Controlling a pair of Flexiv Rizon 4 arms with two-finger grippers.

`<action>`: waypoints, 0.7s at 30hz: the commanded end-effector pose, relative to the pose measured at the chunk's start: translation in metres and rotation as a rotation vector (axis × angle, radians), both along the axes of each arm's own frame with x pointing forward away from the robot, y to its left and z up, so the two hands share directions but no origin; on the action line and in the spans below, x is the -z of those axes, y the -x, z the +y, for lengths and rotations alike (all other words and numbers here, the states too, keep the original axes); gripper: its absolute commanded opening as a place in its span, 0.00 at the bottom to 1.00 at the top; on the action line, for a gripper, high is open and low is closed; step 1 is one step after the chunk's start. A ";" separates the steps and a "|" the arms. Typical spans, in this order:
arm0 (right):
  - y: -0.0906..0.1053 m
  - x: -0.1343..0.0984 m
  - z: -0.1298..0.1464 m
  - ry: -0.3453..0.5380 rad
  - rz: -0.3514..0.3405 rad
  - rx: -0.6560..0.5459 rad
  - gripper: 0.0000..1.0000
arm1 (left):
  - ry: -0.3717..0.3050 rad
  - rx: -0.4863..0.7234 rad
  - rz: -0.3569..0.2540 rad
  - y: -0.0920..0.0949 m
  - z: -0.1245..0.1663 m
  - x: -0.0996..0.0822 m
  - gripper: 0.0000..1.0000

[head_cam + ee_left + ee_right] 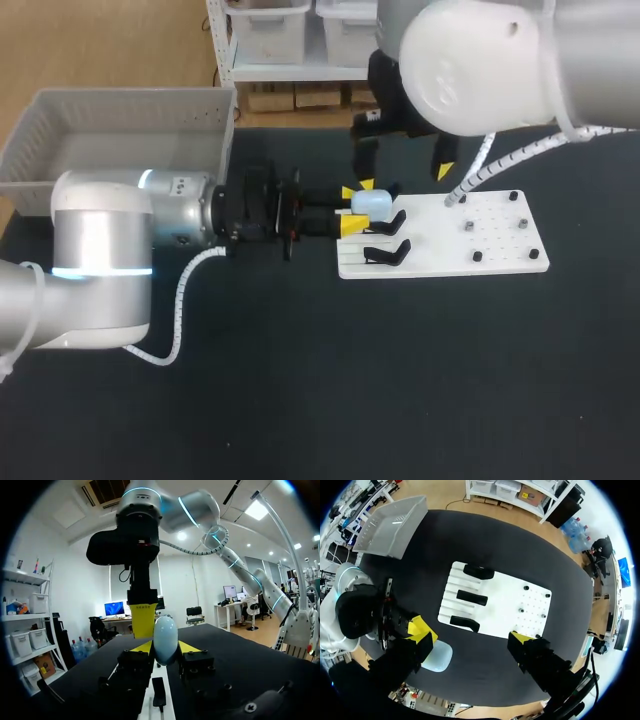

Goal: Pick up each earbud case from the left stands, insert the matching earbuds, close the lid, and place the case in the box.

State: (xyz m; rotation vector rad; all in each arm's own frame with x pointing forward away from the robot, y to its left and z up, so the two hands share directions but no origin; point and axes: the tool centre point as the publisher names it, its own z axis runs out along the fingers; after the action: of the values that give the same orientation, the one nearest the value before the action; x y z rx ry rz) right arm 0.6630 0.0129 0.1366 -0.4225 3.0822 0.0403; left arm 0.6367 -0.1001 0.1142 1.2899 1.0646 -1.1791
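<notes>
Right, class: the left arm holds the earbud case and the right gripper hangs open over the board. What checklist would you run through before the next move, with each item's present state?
1. Left gripper grips the case from both sides: ok.
2. Case off the stands: ok, all three are bare in the right wrist view.
3. Lid open for the earbuds: not ok, the case looks shut.
4. Right gripper open and holding nothing: ok.
5. Earbuds located on the white board: cannot tell, the pieces on it are too small to make out.
</notes>
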 end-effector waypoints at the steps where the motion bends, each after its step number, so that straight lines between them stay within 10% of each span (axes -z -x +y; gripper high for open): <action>1: 0.011 -0.009 -0.007 -0.020 -0.072 0.011 1.00 | 0.003 -0.006 -0.003 0.000 0.001 0.001 0.00; 12: 0.050 -0.101 -0.020 -0.151 -0.491 -0.050 1.00 | -0.013 -0.109 0.008 0.005 0.030 -0.026 0.00; 21: 0.061 -0.112 -0.021 -0.167 -0.520 -0.061 1.00 | -0.053 -0.310 -0.047 0.011 0.104 -0.094 0.00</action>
State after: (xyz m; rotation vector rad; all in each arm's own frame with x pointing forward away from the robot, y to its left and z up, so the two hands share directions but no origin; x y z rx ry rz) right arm 0.6205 0.0010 0.2554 -0.4794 2.7555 0.1118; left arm 0.6512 -0.0343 0.1693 1.2229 1.1140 -1.0454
